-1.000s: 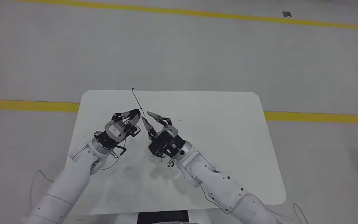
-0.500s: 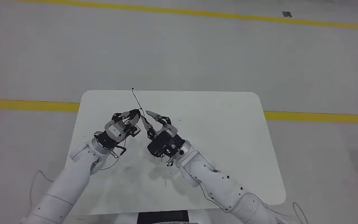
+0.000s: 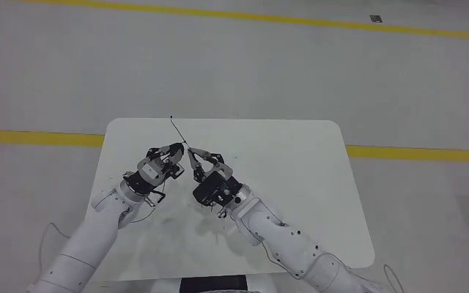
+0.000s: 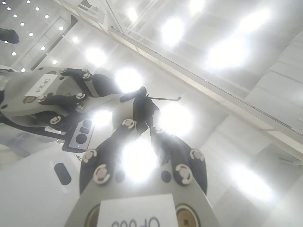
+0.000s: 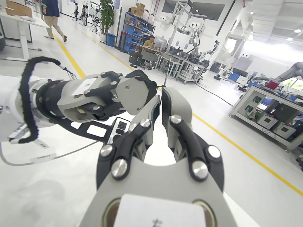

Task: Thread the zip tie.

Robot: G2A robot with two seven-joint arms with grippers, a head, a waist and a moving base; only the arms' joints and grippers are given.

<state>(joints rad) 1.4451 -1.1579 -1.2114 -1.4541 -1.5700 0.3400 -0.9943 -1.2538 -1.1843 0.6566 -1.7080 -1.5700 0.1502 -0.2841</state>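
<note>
Over the white table, left jaws hold one thin black plastic zip tie by its head end and right jaws pinch the tail of a second; its strap runs straight beyond them, already threaded through the first one's head.

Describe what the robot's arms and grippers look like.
The left arm and right arm are smooth white shells. The left gripper and right gripper have grey bodies, black linkages, silver bolts and white labels. A black braided cable loops at the left wrist.
</note>
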